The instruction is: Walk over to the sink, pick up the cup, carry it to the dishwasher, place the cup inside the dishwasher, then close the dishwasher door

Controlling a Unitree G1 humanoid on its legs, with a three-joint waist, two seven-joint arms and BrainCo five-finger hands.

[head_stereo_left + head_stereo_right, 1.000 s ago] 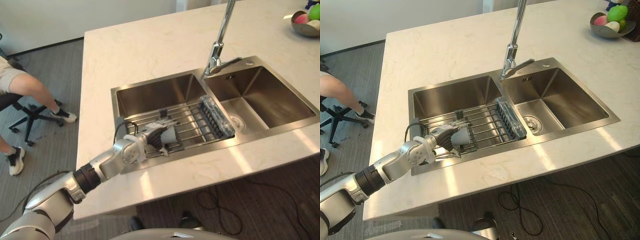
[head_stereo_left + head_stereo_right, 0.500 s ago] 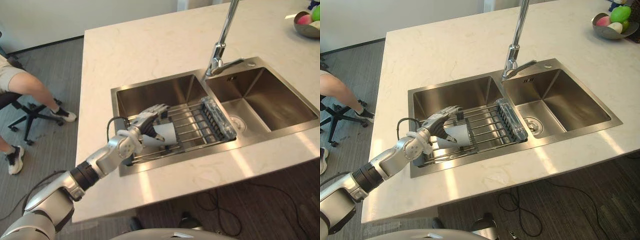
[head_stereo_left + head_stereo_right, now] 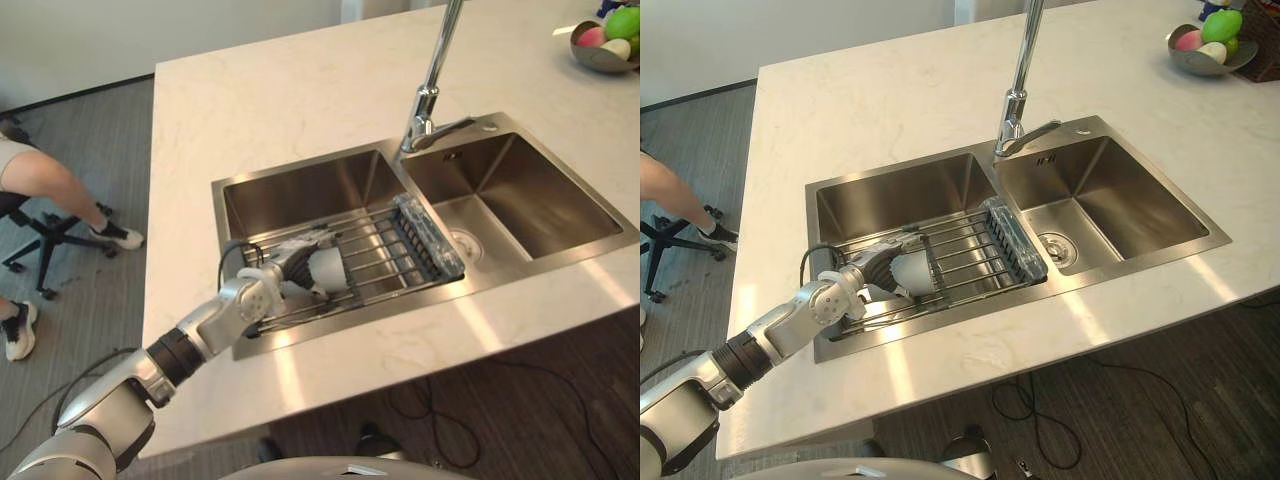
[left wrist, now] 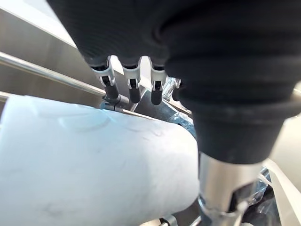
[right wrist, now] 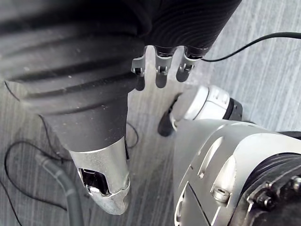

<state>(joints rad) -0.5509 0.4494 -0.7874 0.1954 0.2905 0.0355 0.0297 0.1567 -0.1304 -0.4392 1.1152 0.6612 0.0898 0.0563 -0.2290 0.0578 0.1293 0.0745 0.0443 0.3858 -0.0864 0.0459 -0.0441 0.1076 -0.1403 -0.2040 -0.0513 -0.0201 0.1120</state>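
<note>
Kitchen: pale stone-look bench [image 3: 280, 90] is carrying dbl steel sink [image 3: 300, 190] w/ tall tap [image 3: 437, 60]; fruit bowl [image 3: 1192, 63] is sitting at far corner.

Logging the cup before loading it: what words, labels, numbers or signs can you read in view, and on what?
None can be read.
Cup, in the left hand: plain, no print.
Sink: small dark marks below the tap, too small to read.
Bowl: no print.
</note>
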